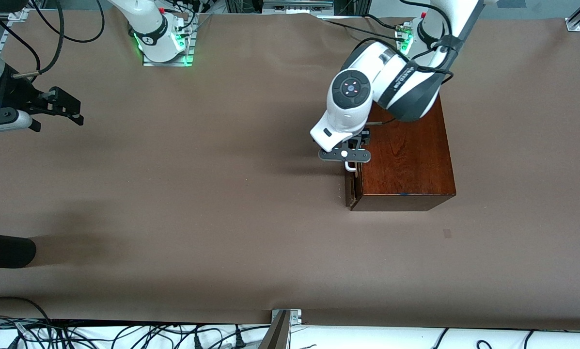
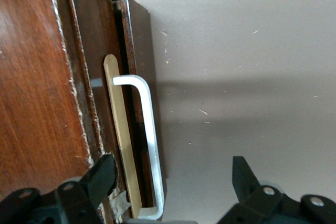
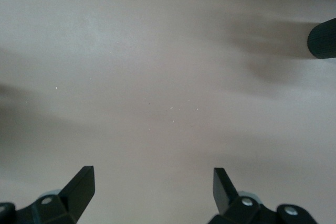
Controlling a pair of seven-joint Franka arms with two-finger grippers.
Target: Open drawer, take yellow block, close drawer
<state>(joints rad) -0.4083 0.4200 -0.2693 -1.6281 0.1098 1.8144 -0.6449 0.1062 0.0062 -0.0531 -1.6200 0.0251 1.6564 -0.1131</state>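
A: Drawer [image 1: 351,186] status? Where's it sitting?

B: It's in the dark reddish-brown cabinet [image 1: 406,162], toward the left arm's end of the table [image 1: 222,194]. Drawer front is facing the right arm's end. It's shut; the left wrist view is showing a thin strip of pale wood [image 2: 122,140] between front and handle.

A: Handle?

B: White bar handle [image 2: 149,145] is running along the dark front. In the front view only a bit of it is showing, under the gripper.

A: Left gripper?

B: Left gripper [image 1: 350,162] is hanging right at the handle, at the cabinet's top edge on the drawer side. Jaws are standing apart, w/ the handle lying between the two fingers [image 2: 100,179] in the wrist view. Not clamping anything; fingers aren't touching the bar as far as I can see.

A: Right gripper?

B: Right gripper [image 1: 67,109] is waiting well apart from the cabinet, over bare table at the right arm's end. Jaws apart, nothing between them; its wrist cam is showing only tabletop and a dark rounded object [image 3: 323,38] at the edge.

A: Yellow block?

B: Not showing in any view. Can't tell where it is.

A: Anything else on the table?

B: Dark rounded thing [image 1: 4,249] is poking in at the right arm's end, nearer the front camera than the right gripper.
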